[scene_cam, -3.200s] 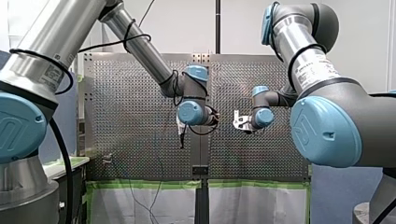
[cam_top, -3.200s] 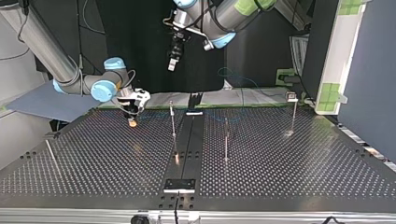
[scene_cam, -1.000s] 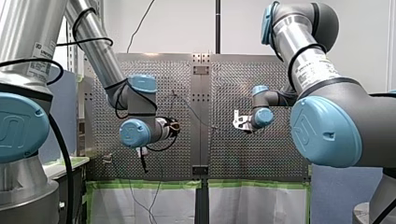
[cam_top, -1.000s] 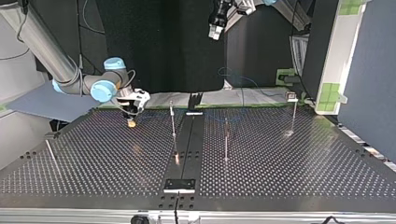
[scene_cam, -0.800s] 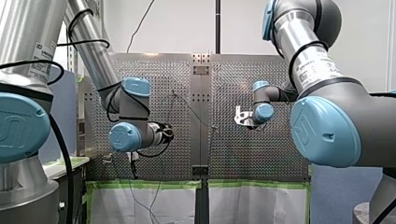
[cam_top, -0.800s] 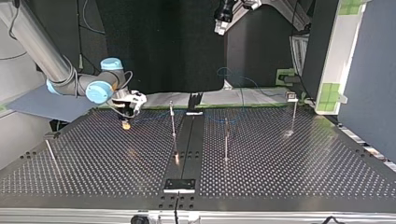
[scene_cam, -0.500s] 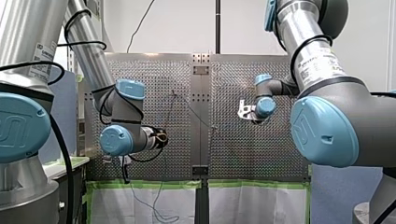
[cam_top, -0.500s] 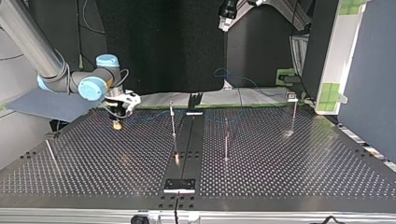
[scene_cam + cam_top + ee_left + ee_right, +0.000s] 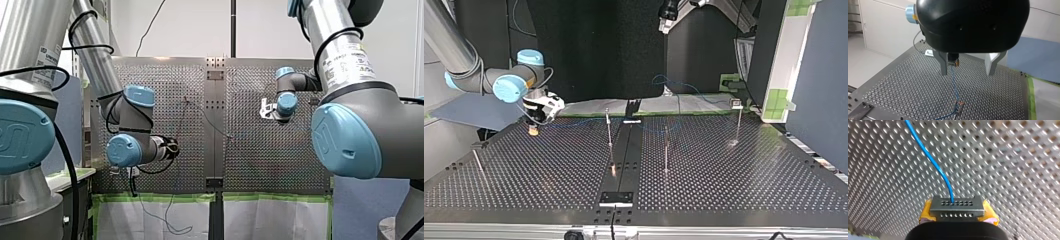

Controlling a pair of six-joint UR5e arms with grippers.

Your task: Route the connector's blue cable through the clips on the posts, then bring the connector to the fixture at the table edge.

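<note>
My right gripper (image 9: 958, 216) is shut on the grey connector (image 9: 956, 206), which sits between its yellow pads. The blue cable (image 9: 933, 165) leaves the connector over the perforated table. In the top view my right gripper (image 9: 533, 127) hangs low over the table's far left part. From it the blue cable (image 9: 574, 123) runs to the first post (image 9: 609, 130) and on past the second post (image 9: 666, 150). My left gripper (image 9: 970, 72) is open and empty, high above the table (image 9: 667, 22). Seen from it, the cable (image 9: 955, 85) reaches a clip (image 9: 959, 106).
A third post (image 9: 739, 122) with a clip stands at the top view's far right. A thin rod (image 9: 478, 162) leans near the table's left edge. A black plate (image 9: 615, 198) lies at the near edge on the centre strip. Slack cable loops beyond the far edge (image 9: 669, 80).
My right gripper has carried the connector toward the top view's left, drawing the cable along. My left arm swung away from the middle, rose, and now holds still.
</note>
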